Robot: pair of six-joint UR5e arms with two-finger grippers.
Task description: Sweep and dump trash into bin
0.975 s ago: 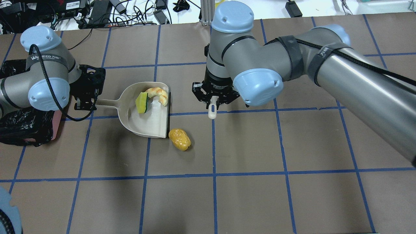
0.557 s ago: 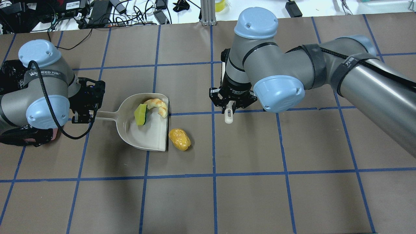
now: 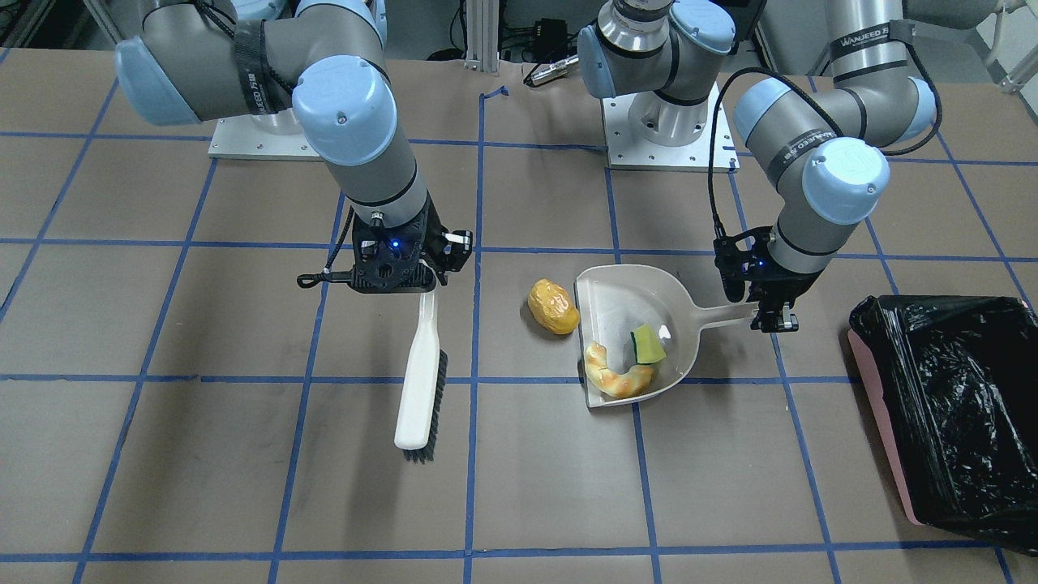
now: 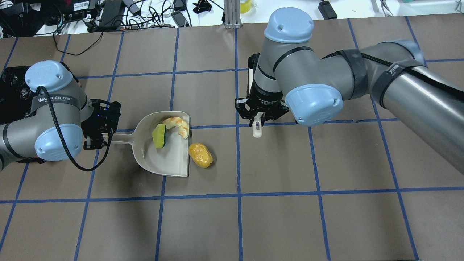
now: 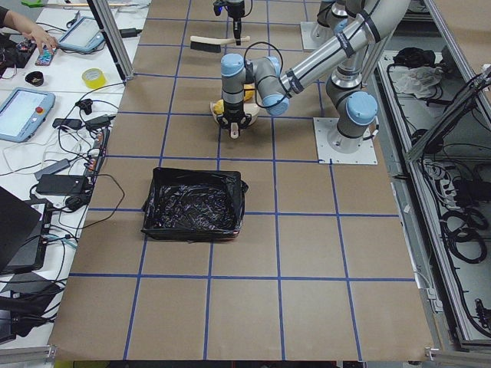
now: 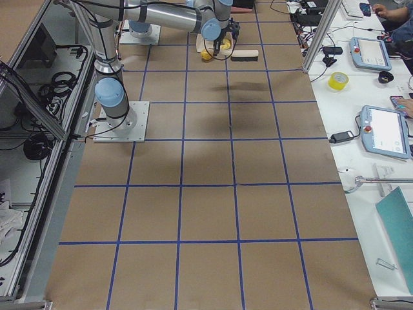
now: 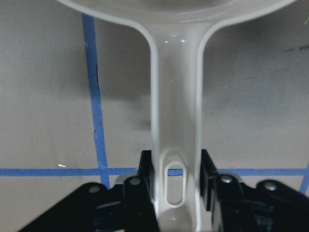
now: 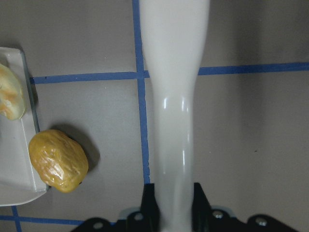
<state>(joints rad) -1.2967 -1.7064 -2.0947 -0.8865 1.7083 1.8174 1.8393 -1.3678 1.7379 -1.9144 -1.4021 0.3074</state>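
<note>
Now dustpan (image 4: 170,161), pinched by left gripper (image 4: 104,135), has shifted alongside the lump (image 4: 200,155); right gripper (image 4: 258,120), clamping brush (image 3: 418,381), has withdrawn, final sweep pending.

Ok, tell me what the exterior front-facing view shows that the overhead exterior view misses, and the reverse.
Front-facing only: the whole cream brush with its dark bristles, and the full pink rectangular bin lined with a black plastic bag.

Overhead only: the bench of cables and adapters beyond the table. It shows just the brush's handle end and a black sliver of the bin.

Both: the cream plastic dustpan holding the yellow sponge wedge and tan crescent bread piece, the glossy yellow-brown lump beside its lip, the left gripper shut on the dustpan's handle, and the right gripper shut on the brush.
</note>
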